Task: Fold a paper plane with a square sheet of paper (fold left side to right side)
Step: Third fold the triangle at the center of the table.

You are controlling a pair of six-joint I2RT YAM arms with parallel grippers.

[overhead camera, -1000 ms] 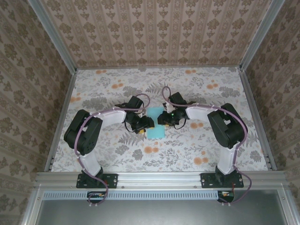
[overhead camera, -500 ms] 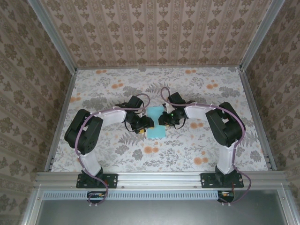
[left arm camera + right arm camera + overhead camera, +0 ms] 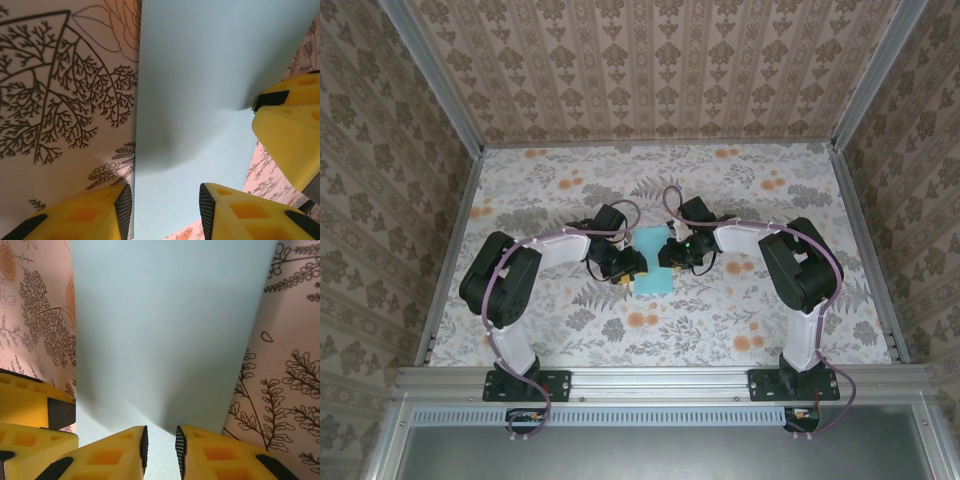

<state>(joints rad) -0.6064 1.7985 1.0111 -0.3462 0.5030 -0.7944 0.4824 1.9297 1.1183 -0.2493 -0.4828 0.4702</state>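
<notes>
- Stillness marked the top view. Over the last second the arms had barely shifted, and the sheet (image 3: pixel 653 280) lay as before near the middle of the table (image 3: pixel 770 200). The left gripper (image 3: pixel 632 265) sat at its left edge and the right gripper (image 3: pixel 666 252) at its right. By my reading, the left-to-right fold had already been laid over, so the pair looked paused over securing the edges.
- Left wrist view: the yellow fingers (image 3: pixel 80 220) stood well apart, straddling the sheet's straight left edge. The paper was thin, matt and plain light blue, with a soft shadow swelling across it. The table beneath carried printed ferns and flowers.
- Right wrist view: black ribbed pads (image 3: pixel 144 445) sat nearly together over the sheet's near edge, with a narrow slit between them. Whether they pinched the paper, I could not tell.
</notes>
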